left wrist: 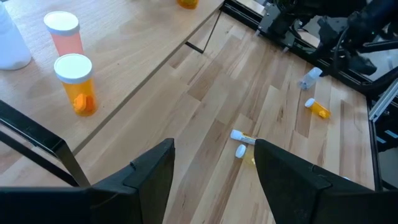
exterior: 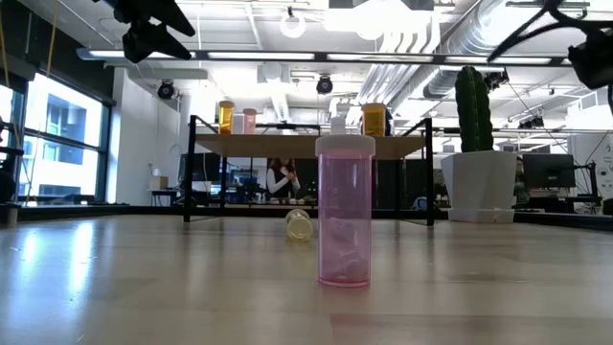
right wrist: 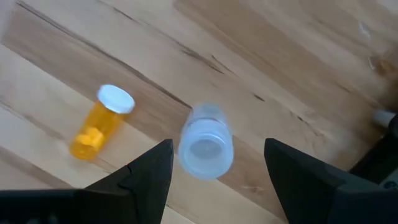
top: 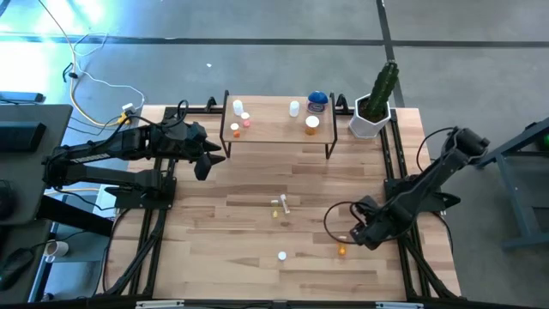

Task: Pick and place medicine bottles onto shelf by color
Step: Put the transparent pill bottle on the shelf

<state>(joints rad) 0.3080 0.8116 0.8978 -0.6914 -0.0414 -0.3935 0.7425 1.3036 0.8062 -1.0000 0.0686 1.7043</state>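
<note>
The light-wood shelf (top: 279, 137) stands at the table's far side. Several bottles stand on it: white, pink and orange ones at its left end (left wrist: 73, 83), and a white one, an orange one and the blue jar (top: 317, 101) toward its right. On the table, two small bottles (top: 279, 206) lie mid-table, a pink bottle (exterior: 343, 211) stands upright near the front, and an orange bottle (right wrist: 99, 127) lies on its side. My right gripper (right wrist: 214, 168) is open low over a clear bottle (right wrist: 205, 146); its fingers stand on either side of the bottle, apart from it. My left gripper (left wrist: 214, 171) is open and empty, raised by the shelf's left front corner.
A white pot with a cactus (top: 376, 107) stands right of the shelf at the far right corner. Black frame rails (top: 395, 163) run along the table's left and right sides. Bare tabletop lies between the shelf and the loose bottles.
</note>
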